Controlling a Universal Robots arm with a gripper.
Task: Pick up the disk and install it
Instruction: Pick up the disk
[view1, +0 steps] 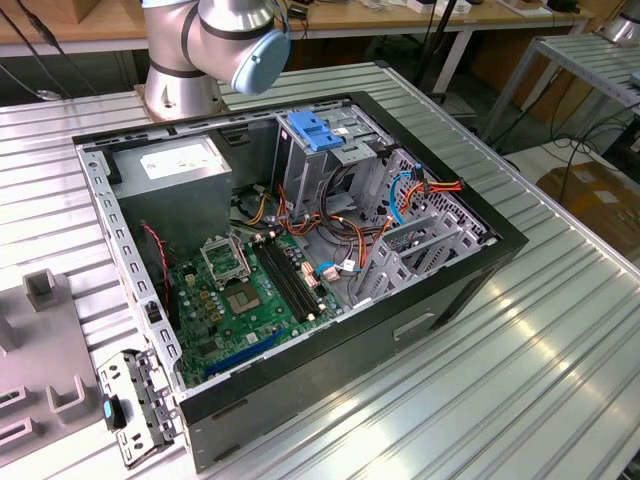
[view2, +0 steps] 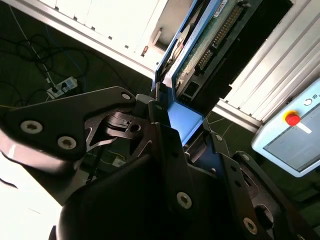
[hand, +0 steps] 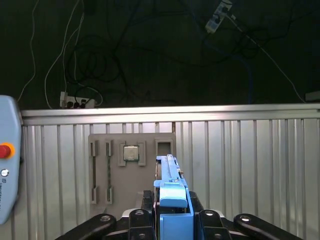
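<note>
Black metal gripper (hand: 172, 212) clenched on flat silver disk (hand: 170, 172) in blue plastic bracket, edge-on in first wrist view, green circuit-board face in second wrist view, open black computer case (view1: 330, 372) in exterior view

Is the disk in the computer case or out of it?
Out: in both wrist views the hand clamps the disk by its blue frame.

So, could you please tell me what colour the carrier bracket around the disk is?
Blue; the carrier bracket shows best in the first wrist view.
</note>
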